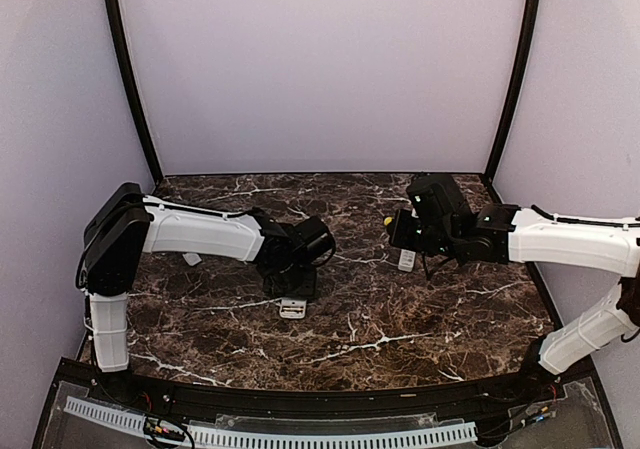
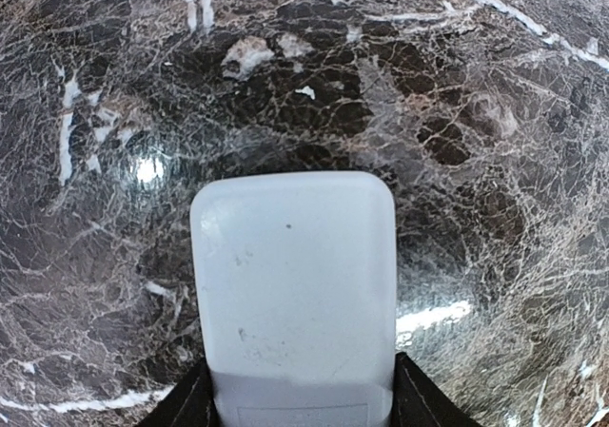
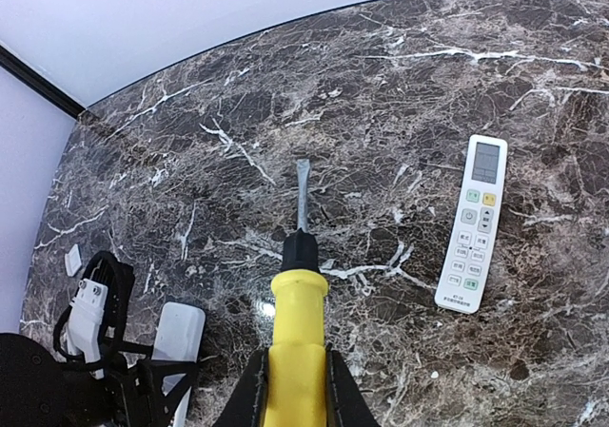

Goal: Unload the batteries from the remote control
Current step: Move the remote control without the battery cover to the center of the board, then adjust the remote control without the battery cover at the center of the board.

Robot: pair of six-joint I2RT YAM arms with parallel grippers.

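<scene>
Two remotes are in sight, with one screwdriver and one small flat white cover.

The left gripper [image 2: 303, 406] stands partway open, its two black fingers [image 2: 181, 403] closed against the long sides of a plain-faced white plastic remote control [image 2: 293, 294]. This remote juts straight out ahead of the fingertips with a smooth, buttonless face turned to the wrist camera. Whether its far end touches the dark brown white-veined marble tabletop [image 2: 476, 113] I cannot tell.

The right gripper [image 3: 297, 394] is closed tight on the yellow handle of a flat-bladed screwdriver [image 3: 299, 303]. Its black collar and grey metal blade point forward from the jaws and hang over the marble.

The second remote, a slim white button-faced remote control with a small grey screen [image 3: 473, 224], lies flat on the table, buttons up. It is ahead and to the right of the right gripper, well apart from the blade tip.

The small flat white cover [image 3: 73, 259] lies on the table far to the left of the right gripper, near the left arm.

The batteries cannot be made out in any view, so where they are cannot be told.
</scene>
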